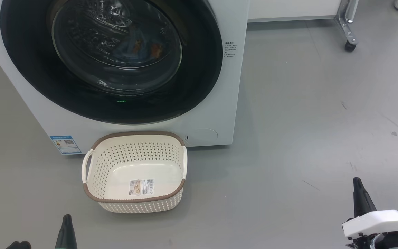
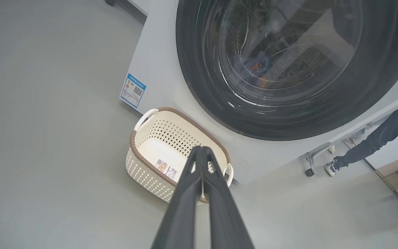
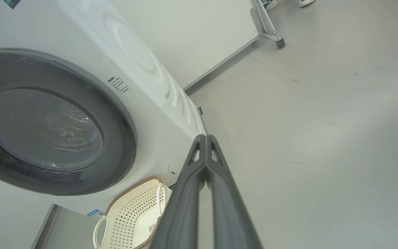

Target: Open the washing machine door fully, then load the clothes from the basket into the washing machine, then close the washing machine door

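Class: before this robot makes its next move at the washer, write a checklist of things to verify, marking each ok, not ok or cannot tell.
1. The basket is emptied: ok, only a label sticker lies inside.
2. The clothes are inside the washing machine: ok, blue and orange fabric shows through the washing machine door.
3. The door sits flush with the front: ok; latched: cannot tell.
4. The left gripper is shut and empty: ok.
5. The right gripper is shut and empty: ok.
6. Nobody is near the machine: not ok, a person's leg shows past its corner.
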### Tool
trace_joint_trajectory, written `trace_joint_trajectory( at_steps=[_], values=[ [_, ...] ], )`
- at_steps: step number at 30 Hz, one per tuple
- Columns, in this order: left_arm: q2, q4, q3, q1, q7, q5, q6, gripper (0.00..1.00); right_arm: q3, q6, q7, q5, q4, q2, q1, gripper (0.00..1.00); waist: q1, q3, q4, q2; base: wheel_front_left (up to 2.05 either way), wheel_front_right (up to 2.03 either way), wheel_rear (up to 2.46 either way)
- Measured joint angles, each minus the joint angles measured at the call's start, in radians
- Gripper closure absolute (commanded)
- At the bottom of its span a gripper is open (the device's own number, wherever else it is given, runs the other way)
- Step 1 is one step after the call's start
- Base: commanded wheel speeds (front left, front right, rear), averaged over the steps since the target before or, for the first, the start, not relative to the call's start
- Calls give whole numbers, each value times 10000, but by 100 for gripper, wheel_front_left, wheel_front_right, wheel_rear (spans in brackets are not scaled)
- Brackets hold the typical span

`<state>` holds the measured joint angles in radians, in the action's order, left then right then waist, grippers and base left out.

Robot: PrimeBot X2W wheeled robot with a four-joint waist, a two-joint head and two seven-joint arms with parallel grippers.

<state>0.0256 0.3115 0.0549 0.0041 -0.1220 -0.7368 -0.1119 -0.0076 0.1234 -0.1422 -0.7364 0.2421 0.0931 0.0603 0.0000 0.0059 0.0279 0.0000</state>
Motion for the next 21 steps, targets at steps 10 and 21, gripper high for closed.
trace_joint_trajectory(
  at_steps=[10, 21],
  values=[
    [2, -59, -222, -101, 399, -1312, -2, 100, -159, 0, 374, -1361, 38, -23, -141, 100, 0, -5, -42, 0, 0, 0, 0],
    [4, -113, -464, -215, 786, -2800, -2, 100, -313, 0, 771, -2855, 105, -79, -337, 100, 0, -10, -89, 0, 0, 0, 0]
  ],
)
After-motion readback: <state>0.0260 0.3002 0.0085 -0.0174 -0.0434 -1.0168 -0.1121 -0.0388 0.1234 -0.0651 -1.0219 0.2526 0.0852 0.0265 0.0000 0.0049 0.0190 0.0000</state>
